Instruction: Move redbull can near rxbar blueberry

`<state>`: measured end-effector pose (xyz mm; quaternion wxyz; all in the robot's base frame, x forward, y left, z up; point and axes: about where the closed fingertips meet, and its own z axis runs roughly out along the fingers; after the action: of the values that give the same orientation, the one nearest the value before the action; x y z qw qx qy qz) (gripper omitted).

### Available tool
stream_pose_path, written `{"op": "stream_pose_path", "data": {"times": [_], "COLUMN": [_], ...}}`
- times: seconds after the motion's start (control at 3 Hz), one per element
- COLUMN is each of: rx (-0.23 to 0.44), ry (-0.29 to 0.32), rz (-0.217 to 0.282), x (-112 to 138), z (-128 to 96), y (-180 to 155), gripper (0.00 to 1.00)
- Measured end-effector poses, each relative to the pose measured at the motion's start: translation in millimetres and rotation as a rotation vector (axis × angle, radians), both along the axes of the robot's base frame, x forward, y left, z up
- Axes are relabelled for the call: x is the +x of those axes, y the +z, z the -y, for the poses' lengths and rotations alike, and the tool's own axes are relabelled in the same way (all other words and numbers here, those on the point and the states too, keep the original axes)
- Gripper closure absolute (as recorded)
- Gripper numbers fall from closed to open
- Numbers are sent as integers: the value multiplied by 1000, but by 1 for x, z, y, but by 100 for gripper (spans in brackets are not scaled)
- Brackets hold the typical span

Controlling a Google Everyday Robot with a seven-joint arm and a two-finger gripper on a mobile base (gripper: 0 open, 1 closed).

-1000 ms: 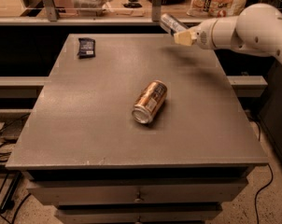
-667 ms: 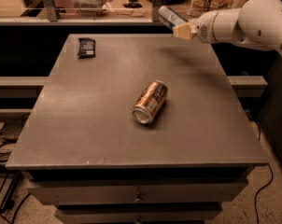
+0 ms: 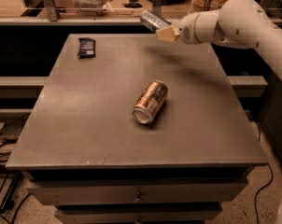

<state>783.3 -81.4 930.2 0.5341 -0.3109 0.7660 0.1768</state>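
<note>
The slim silver redbull can (image 3: 152, 20) is held tilted in the air above the far edge of the grey table (image 3: 94, 125). My gripper (image 3: 163, 31) is shut on it, at the end of the white arm coming in from the right. The rxbar blueberry (image 3: 87, 47), a small dark blue flat wrapper with a pale patch, lies at the table's far left corner, well to the left of the can.
A fatter copper-gold can (image 3: 151, 101) lies on its side near the table's middle. Drawers sit below the tabletop. A counter with a rail and items runs behind the table. Cables lie on the floor at the left.
My gripper has carried the redbull can leftward along the far edge of the table, toward the rxbar. The copper-gold can and the rxbar have not moved.
</note>
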Motion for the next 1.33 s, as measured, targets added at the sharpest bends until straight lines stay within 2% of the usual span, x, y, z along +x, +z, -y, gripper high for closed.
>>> {"op": "stream_pose_path", "data": {"times": [0.33,0.67,1.0,1.33], "rx": [-18,-31,-28,-26], "ry": [95,141,177,203], "rz": [-2,-7,-42,-77], "x": [2,2,3,2], "z": [-51,-79,-107,-127], "y": [-15,-29,-47,-62], "gripper": [100,100,81,58]}}
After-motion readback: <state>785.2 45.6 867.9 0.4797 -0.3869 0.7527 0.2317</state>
